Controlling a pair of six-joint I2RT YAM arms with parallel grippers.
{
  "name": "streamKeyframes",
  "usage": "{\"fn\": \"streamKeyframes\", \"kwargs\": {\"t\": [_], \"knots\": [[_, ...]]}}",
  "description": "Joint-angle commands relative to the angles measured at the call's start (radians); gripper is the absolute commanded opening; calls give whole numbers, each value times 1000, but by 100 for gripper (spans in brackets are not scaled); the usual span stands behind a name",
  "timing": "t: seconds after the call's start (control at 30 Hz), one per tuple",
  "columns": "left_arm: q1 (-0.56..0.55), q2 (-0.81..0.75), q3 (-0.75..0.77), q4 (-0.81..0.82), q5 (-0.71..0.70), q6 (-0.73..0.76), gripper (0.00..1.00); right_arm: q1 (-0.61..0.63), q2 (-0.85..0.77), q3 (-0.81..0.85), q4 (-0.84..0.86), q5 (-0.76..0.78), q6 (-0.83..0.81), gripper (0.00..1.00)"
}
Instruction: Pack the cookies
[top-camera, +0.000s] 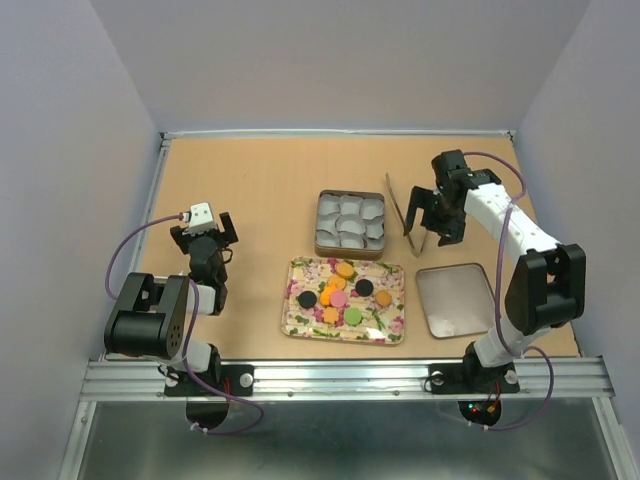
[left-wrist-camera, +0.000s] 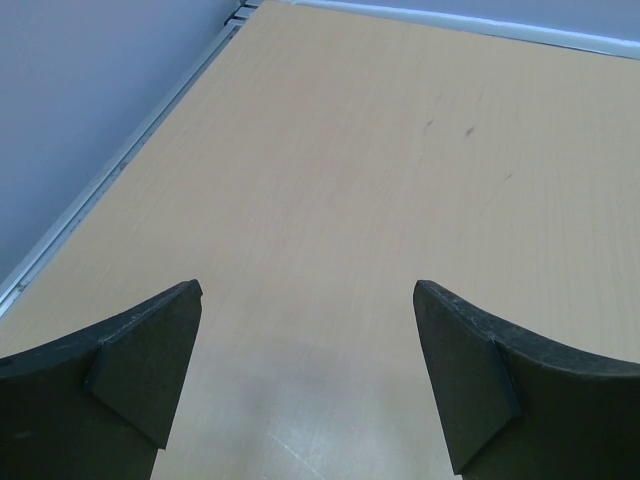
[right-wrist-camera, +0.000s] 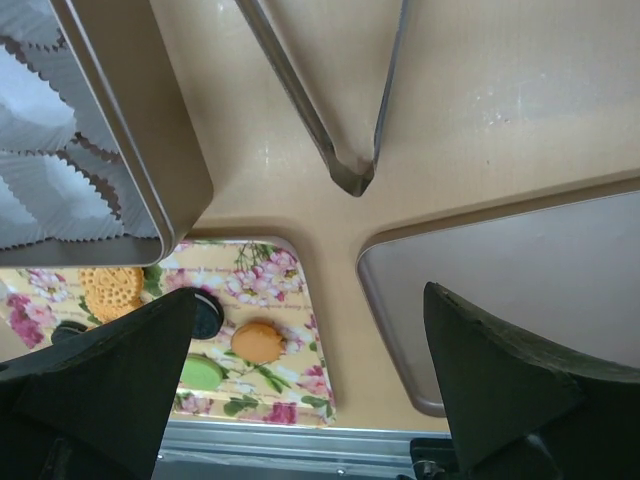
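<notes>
Cookies (top-camera: 343, 292) lie on tray (top-camera: 295, 325). Right fingers (right-wrist-camera: 500, 385) spread wide near tongs (right-wrist-camera: 340, 140), beyond tray. Left fingers (left-wrist-camera: 140, 370) spread wide, left of tray.

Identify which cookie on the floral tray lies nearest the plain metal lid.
The orange cookie at the floral tray's right edge; the black cookie and green cookie beside it lie further from the lid.
</notes>
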Motion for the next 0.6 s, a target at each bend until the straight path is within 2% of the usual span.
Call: {"fn": "streamKeyframes", "kwargs": {"t": [0.0,0.17,0.57], "knots": [[5,-9,-6,285,-1,18,99,45,22,56,-47,33,-30,100],[5,-9,-6,285,1,18,99,114,105,56,-31,119,-10,100],[5,-9,-6,285,-1,18,99,114,257,188,0,212,-7,100]]}}
